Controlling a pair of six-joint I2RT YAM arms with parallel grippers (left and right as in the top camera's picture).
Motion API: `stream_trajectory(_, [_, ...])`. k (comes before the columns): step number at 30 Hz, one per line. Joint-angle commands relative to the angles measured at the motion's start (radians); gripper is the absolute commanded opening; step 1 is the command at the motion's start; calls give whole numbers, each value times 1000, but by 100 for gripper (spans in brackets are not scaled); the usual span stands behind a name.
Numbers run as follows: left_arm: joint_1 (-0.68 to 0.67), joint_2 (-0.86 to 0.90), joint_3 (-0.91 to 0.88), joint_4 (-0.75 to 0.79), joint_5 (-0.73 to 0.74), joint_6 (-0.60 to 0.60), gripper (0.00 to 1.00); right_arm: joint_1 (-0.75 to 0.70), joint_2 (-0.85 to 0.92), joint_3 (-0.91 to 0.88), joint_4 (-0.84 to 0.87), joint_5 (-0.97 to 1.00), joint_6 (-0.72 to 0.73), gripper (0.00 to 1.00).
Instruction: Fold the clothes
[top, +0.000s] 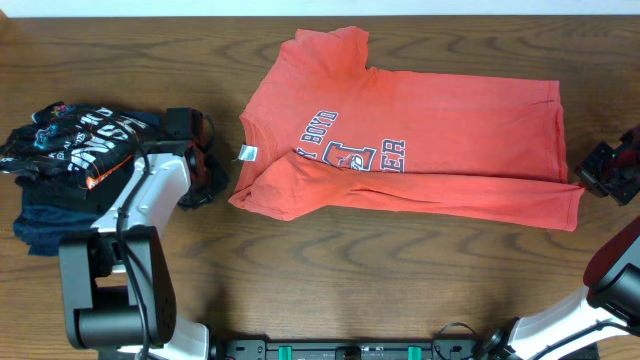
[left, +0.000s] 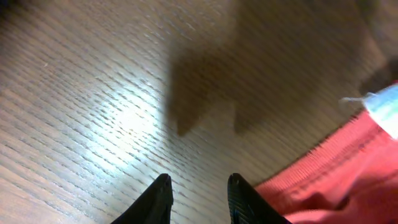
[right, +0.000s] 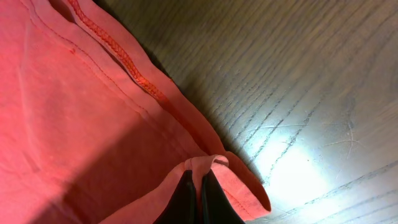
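- The orange-red short-sleeved cotton T-shirt (top: 400, 140) is lying flat on the brown wooden bench (top: 330, 290), its near long edge doubled over lengthwise.
- The right tool (right: 198, 177) is pinching the hem corner, fingers together on cloth, probably to carry the next fold.
- The left tool (left: 198, 182) is hovering parted and empty just beside the collar end.

The T-shirt (top: 420, 120) is orange-red, with white block lettering (top: 350, 152) outlined dark; its neck tag (top: 247, 153) is white. The bench (top: 330, 270) is dark brown woodgrain. The folded garments (top: 60, 150) are black and navy with white print. The left end effector (left: 199, 182) and right end effector (right: 198, 177) are black.
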Motion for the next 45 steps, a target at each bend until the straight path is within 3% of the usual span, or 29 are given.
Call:
stream_trajectory(1, [-4,-69,18,5,85,52,33,0,-24,-2,3,14,5,1])
stream_trajectory(3, [-18,-85,18,23,145,88,38,0,-24,-2,2,14,5,1])
stream_trajectory(7, [-64,-80,18,58,221,113,59,0,-24,-2,2,14,5,1])
stream_trajectory(15, [-196,-15,18,141,225,163,66,2,-24,-2,-2,14,4,1])
stream_trajectory(23, [-226,64,18,211,225,169,67,3,-24,-2,-3,14,4,2])
stream_trajectory(25, [-226,65,18,218,225,169,62,3,-24,-2,-3,14,4,1])
stream_trajectory(31, [-226,50,23,222,226,169,7,3,-24,-2,-2,14,4,1])
stream_trajectory(45, [-225,35,103,232,274,169,6,3,-24,-2,-2,23,4,1])
